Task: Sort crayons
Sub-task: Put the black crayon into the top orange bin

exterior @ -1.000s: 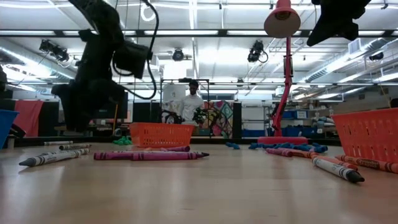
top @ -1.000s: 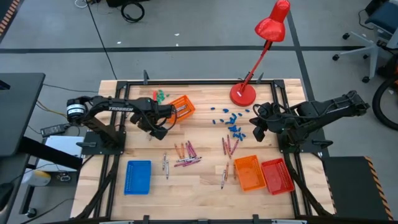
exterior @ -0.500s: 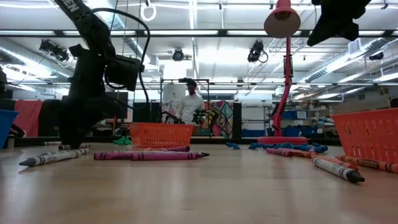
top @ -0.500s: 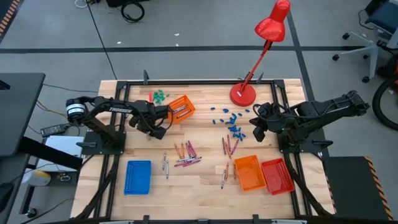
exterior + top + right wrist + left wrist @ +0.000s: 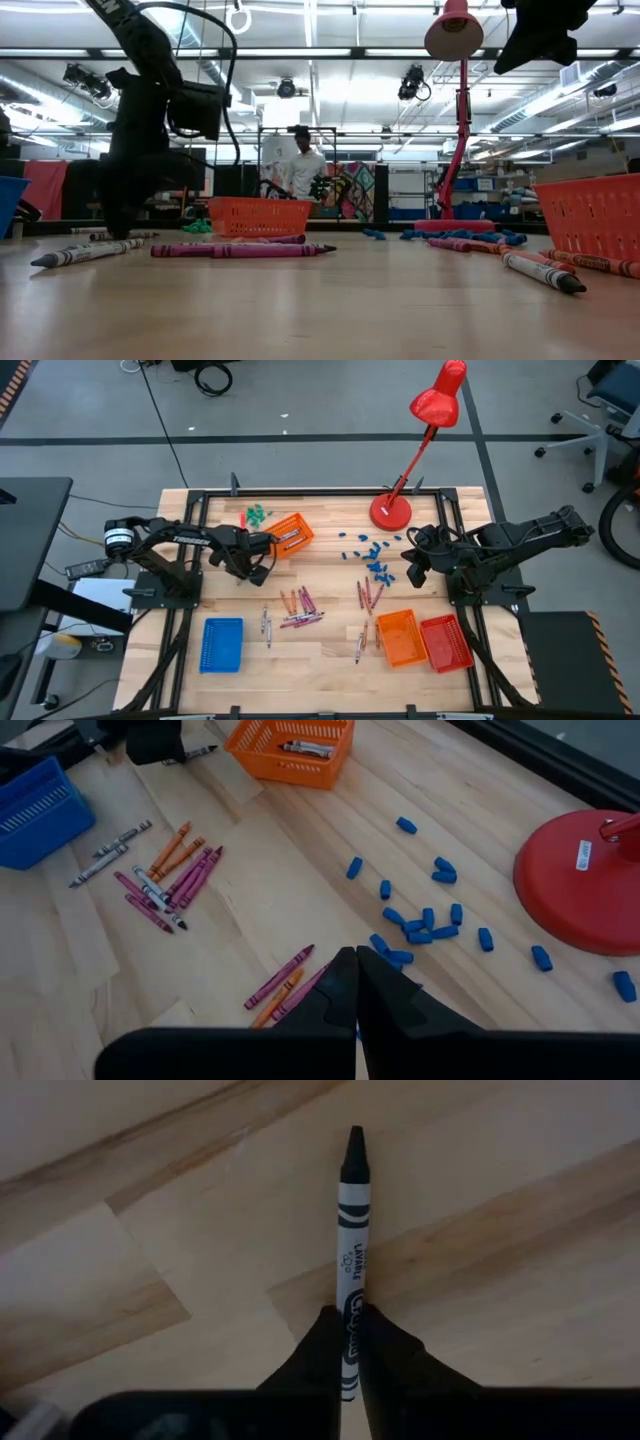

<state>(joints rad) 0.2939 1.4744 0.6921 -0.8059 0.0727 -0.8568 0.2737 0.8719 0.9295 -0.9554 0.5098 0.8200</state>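
Note:
My left gripper (image 5: pixel 350 1342) stands at the table's left, pointing down, shut on a grey-white crayon (image 5: pixel 352 1230) with a black tip that lies on the wood; the high view shows this gripper (image 5: pixel 245 572) near the orange basket (image 5: pixel 290 532). Loose crayons lie flat mid-table: orange and magenta ones (image 5: pixel 300 607), red ones (image 5: pixel 368 595), grey ones (image 5: pixel 266 625). My right gripper (image 5: pixel 357 970) hangs shut and empty above the table's right side (image 5: pixel 413 574). My left gripper pinches the crayon's paper-wrapped barrel (image 5: pixel 351 1312), toward its blunt rear end, between its two fingers. The fingers (image 5: pixel 318 1350) come from above, pointing down, one on each long side. The crayon lies flat on the table with its black tip (image 5: pixel 354 1152) sticking out beyond them.
The orange basket holds a few crayons. A blue tray (image 5: pixel 222 644) stands near-left; an orange tray (image 5: pixel 402 637) and a red tray (image 5: pixel 446 642) stand near-right. Blue pieces (image 5: pixel 375 555), green pieces (image 5: pixel 258 513) and a red lamp's base (image 5: pixel 391 510) lie farther back. A person (image 5: pixel 300 165) stands in the room behind.
My left gripper has come down to the table top beside the orange basket and shut on the grey-white crayon lying there. The crayon has stayed on the wood.

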